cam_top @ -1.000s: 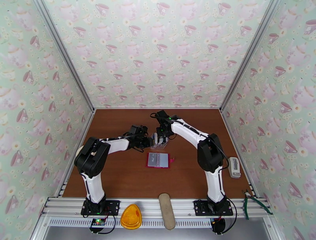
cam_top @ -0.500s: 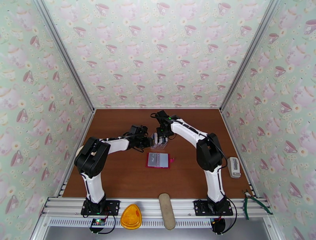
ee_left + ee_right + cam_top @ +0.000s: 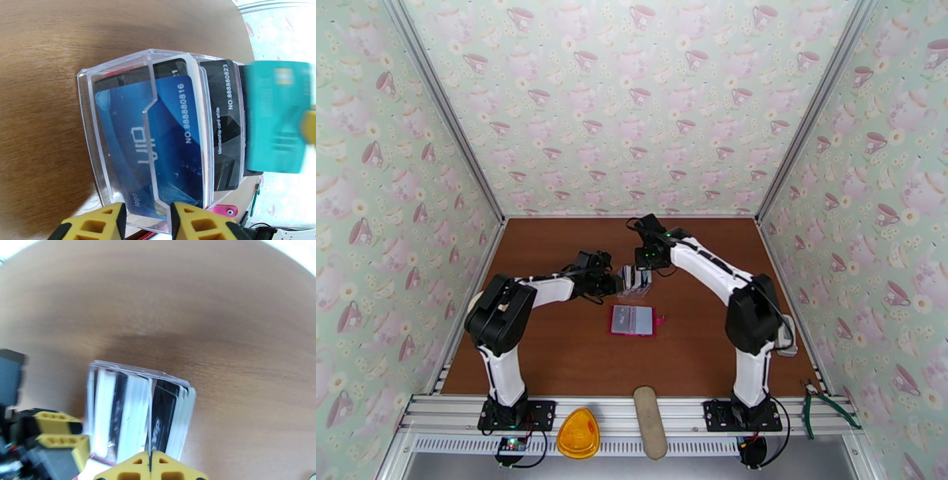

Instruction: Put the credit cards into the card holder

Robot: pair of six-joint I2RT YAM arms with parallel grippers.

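A clear plastic stand point(image 3: 85, 98) holds several credit cards upright: a blue one point(image 3: 166, 130), a black one point(image 3: 223, 126), and white-edged ones point(image 3: 130, 413). My left gripper point(image 3: 148, 209) is partly open at the stand's left side, steadying it on the table point(image 3: 553, 347). My right gripper point(image 3: 150, 455) hangs just above the stand point(image 3: 634, 289) with its fingers pressed together. It pinches a blurred teal card point(image 3: 272, 118) lifted beside the stand. The red card holder point(image 3: 632, 320) lies open just in front, with its pink tab point(image 3: 225, 210) pointing right.
A white device point(image 3: 785, 334) lies at the table's right edge. Green-handled pliers point(image 3: 814, 406), an orange piece point(image 3: 578, 434) and a tan oblong pad point(image 3: 649, 421) rest on the front rail. Patterned walls close in three sides.
The right arm swung its elbow outward to the right and its gripper rose slightly up and back from the stand with the teal card. The left arm and the wallet stayed put.
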